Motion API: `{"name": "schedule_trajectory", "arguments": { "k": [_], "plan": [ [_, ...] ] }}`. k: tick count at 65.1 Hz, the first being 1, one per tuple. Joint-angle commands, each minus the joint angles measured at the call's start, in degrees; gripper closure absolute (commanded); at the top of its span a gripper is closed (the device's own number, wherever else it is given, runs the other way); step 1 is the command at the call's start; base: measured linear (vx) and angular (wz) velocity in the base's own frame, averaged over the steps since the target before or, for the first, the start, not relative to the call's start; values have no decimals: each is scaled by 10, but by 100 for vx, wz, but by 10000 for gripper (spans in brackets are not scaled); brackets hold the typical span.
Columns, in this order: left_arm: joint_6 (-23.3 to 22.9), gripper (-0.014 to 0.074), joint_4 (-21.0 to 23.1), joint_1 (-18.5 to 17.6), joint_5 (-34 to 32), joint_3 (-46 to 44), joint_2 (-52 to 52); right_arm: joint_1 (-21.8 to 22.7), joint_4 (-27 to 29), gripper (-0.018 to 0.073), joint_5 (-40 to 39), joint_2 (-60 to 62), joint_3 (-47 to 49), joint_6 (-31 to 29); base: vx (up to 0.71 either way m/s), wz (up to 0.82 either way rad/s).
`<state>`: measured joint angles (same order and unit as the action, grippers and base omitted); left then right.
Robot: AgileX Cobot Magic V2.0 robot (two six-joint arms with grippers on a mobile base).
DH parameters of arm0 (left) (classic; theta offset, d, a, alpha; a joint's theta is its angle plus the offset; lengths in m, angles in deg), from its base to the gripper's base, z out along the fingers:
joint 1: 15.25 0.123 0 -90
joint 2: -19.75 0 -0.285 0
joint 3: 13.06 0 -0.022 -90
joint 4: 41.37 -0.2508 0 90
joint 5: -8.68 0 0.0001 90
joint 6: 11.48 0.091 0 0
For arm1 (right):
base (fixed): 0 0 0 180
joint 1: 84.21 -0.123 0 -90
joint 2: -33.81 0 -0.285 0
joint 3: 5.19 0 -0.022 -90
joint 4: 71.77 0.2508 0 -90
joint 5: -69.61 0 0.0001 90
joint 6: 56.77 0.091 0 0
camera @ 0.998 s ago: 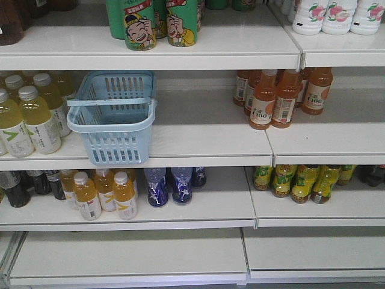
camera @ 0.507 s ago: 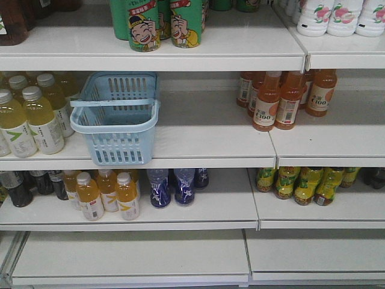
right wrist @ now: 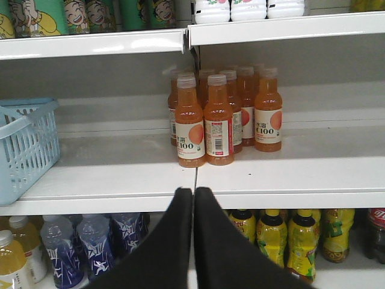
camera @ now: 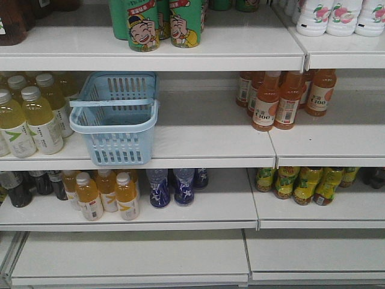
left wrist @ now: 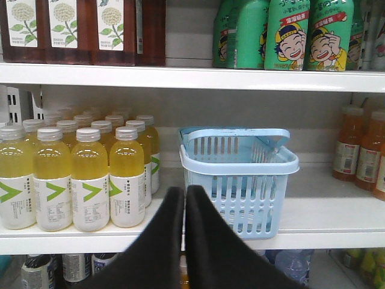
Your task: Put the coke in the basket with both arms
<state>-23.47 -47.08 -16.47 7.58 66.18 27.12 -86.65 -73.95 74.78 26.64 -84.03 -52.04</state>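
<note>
Plastic coke bottle: in view, so we can say where it is. It is the dark bottle with a red label (right wrist: 376, 235) at the far right of the lower shelf.

Light blue slotted plastic basket (camera: 120, 147): it stands on the left half of the middle white shelf (camera: 204, 138), near wall at the shelf lip. We see nothing inside it from above or through the slots, so we call it empty. One flat blue handle (camera: 111, 102) lies across the opening, and we judge it could get in the way of a drop-in.

Change: against a second ago, the whole shelf sits slightly right and lower in the front view. Against half a second ago it barely differs. Nothing on the shelf has moved by itself. We judge the base was lining up and has about settled, and the task proper has not begun.

Left gripper (left wrist: 183, 191): black wedge fingers pressed together, nothing held, pointing just left of the basket. Right gripper (right wrist: 194, 191): the same, closed and empty, facing the orange juice bottles (right wrist: 204, 120). Neither arm shows in the front view.

Pale yellow drink bottles with white labels (camera: 36, 117) stand just left of the basket. The orange ones are well apart to its right.
</note>
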Motion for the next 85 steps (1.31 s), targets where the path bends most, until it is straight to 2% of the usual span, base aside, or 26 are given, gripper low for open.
{"name": "schedule_trajectory", "arguments": {
  "k": [1, 5, 8, 16, 22, 28, 34, 37, 42, 47, 50, 55, 67, 75, 85],
  "plan": [
    [-5, 603, 5, 1, -42, -19, -10, 1, -2, 564, -42, 8, -4, -5, 0, 0],
    [-7, 603, 6, 1, -46, -19, -10, 1, -2, 564, -42, 8, -4, -5, 0, 0],
    [-31, 603, 24, 1, -48, -19, -10, 1, -2, 564, -42, 8, -4, -5, 0, 0],
    [-219, 603, 171, 1, -73, -19, -10, 1, -2, 564, -42, 8, -4, -5, 0, 0],
    [-308, 603, 264, 1, -74, -19, -10, 1, -2, 564, -42, 8, -4, -5, 0, 0],
    [-330, 603, 306, 1, -75, -19, -10, 1, -2, 564, -42, 8, -4, -5, 0, 0],
    [-333, 603, 326, 1, -90, -19, -10, 1, -2, 564, -42, 8, -4, -5, 0, 0],
    [-353, 603, 351, 1, -102, -20, -10, 1, -2, 564, -42, 8, -4, -5, 0, 0],
    [-438, 603, 407, 1, -110, -27, -10, 1, -2, 564, -42, 8, -4, -5, 0, 0],
    [-517, 603, 418, 1, -110, -52, -10, 1, -2, 564, -42, 8, -4, -5, 0, 0],
    [-546, 603, 402, 1, -112, -79, -10, 1, -2, 564, -42, 8, -4, -5, 0, 0],
    [-554, 603, 340, 1, -124, -139, -10, 1, -2, 564, -42, 8, -4, -5, 0, 0],
    [-567, 603, 108, 1, -167, -285, 46, 1, -2, 564, -42, 8, -4, -5, 0, -1],
    [-651, 590, -15, 1, -206, -332, 125, 1, -2, 564, -42, 8, -4, -5, 0, 0],
    [-811, 507, -150, 1, -313, -334, 248, 1, -2, 564, -42, 8, -4, -5, 0, 0]
  ]
}}
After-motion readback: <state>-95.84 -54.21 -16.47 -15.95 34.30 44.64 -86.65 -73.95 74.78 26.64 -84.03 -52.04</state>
